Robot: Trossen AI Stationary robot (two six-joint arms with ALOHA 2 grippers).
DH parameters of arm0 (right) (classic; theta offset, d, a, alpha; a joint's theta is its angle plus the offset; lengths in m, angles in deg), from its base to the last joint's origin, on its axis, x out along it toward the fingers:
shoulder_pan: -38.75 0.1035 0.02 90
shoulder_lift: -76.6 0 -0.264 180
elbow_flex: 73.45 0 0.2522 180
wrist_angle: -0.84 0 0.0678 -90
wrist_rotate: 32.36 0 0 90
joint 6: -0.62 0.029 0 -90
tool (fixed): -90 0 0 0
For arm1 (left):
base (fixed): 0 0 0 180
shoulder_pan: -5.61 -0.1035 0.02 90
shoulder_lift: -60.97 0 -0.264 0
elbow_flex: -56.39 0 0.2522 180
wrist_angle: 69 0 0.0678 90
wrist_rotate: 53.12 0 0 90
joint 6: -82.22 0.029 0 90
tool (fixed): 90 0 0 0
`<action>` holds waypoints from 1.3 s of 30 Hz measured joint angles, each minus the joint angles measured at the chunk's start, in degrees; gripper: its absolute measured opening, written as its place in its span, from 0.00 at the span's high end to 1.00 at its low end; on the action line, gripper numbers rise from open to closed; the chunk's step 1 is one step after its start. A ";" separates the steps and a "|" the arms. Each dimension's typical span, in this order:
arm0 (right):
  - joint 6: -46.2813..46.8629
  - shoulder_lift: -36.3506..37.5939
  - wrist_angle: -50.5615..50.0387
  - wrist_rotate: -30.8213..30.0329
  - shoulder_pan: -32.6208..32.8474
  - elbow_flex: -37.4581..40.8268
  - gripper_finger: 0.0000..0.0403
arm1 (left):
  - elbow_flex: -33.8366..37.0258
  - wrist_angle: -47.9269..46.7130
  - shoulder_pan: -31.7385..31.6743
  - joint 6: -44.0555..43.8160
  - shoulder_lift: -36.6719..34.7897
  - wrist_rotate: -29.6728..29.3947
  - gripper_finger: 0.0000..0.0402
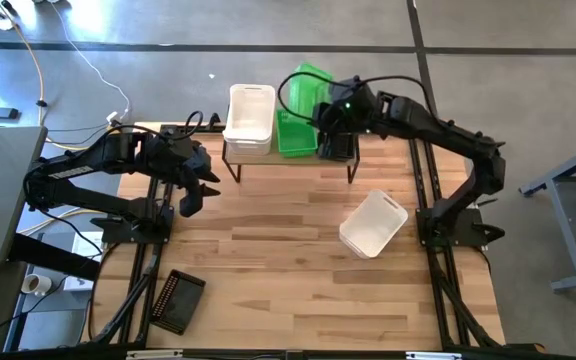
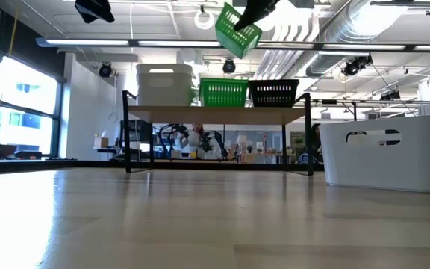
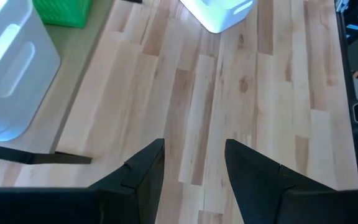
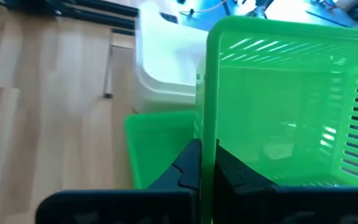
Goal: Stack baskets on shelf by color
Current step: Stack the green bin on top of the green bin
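The shelf (image 1: 288,158) stands at the table's far middle. It carries stacked white baskets (image 1: 250,122), a green basket (image 1: 294,138) and a black basket (image 1: 338,147). My right gripper (image 1: 326,108) is shut on a second green basket (image 1: 311,82), held high over the shelf; in the low view this basket (image 2: 237,30) is tilted. My left gripper (image 1: 198,188) is open and empty, above the table to the left of the shelf. Another white basket (image 1: 373,222) rests on its base on the table. Another black basket (image 1: 178,300) lies near the table's near left corner. My right gripper pinches one wall of the green basket at its rim (image 4: 207,149), one finger inside the basket and one outside. The basket is lifted clear and tilted, above the green basket on the shelf (image 4: 157,146).
The bare wooden tabletop (image 1: 288,270) stretches between the shelf and the near edge. The white basket on the table (image 2: 385,152) sits right of centre. The arms' black frames (image 1: 438,230) stand along both table sides.
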 joint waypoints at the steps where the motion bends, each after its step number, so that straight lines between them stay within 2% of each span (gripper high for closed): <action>1: -0.50 -0.01 0.02 0.00 -0.49 0.00 1.00 | 0.00 0.00 0.00 -0.20 0.02 -0.16 0.61; 17: -9.11 0.00 4.41 -2.95 -2.88 -0.01 1.00 | 0.00 0.02 0.00 -0.20 0.02 -0.35 0.61; 22: -9.88 -1.35 4.06 -3.57 -2.89 -5.59 1.00 | 0.00 0.02 0.00 0.15 0.02 -1.23 0.61; 31: -6.88 -9.45 -9.91 -3.20 -3.08 -18.81 1.00 | 0.00 0.02 0.00 0.27 0.02 -3.34 0.61; 39: -4.17 -14.86 -21.59 -0.99 -1.49 -22.56 1.00 | 0.00 0.00 0.00 0.25 0.02 -3.29 0.61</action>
